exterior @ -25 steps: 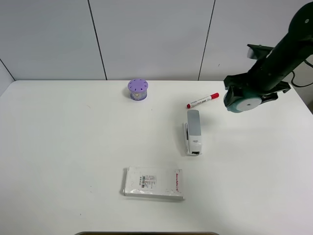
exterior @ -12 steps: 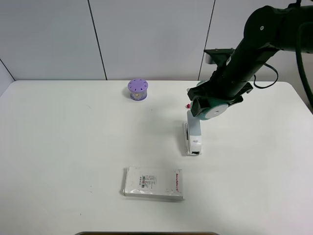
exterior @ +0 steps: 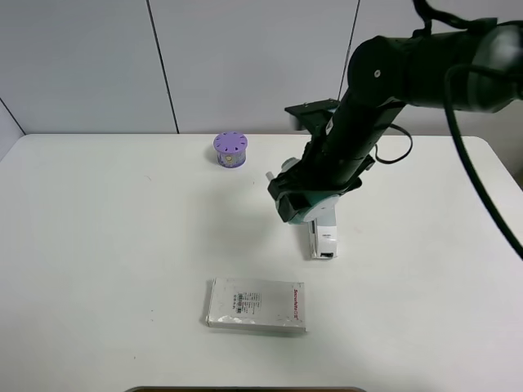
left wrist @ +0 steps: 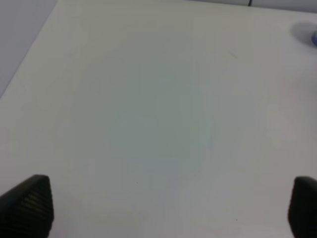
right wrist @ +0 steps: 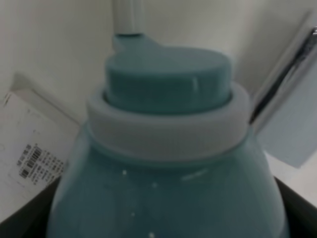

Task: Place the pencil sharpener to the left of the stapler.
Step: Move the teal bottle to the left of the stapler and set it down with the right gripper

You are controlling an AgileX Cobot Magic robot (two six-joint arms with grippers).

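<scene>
My right gripper (exterior: 313, 194) is shut on the teal pencil sharpener (exterior: 299, 211), holding it over the far end of the stapler (exterior: 325, 235) and slightly to its left. The right wrist view is filled by the sharpener's teal body and white ring (right wrist: 168, 148), with the light-grey stapler (right wrist: 292, 114) beside it. Only the near half of the stapler shows in the high view; the arm covers the other half. My left gripper (left wrist: 166, 208) is open over bare table, its two dark fingertips (left wrist: 29, 206) wide apart. It is outside the high view.
A purple cylinder with holes (exterior: 230, 149) stands at the back of the white table (exterior: 122, 245). A flat white packet (exterior: 257, 305) lies in front of the stapler, also seen as a packet (right wrist: 29, 144) in the right wrist view. The red-capped marker is hidden behind the arm.
The right arm has swung left across the table with the sharpener, from the far right past the marker to above the stapler's far end. Nothing else moved.
</scene>
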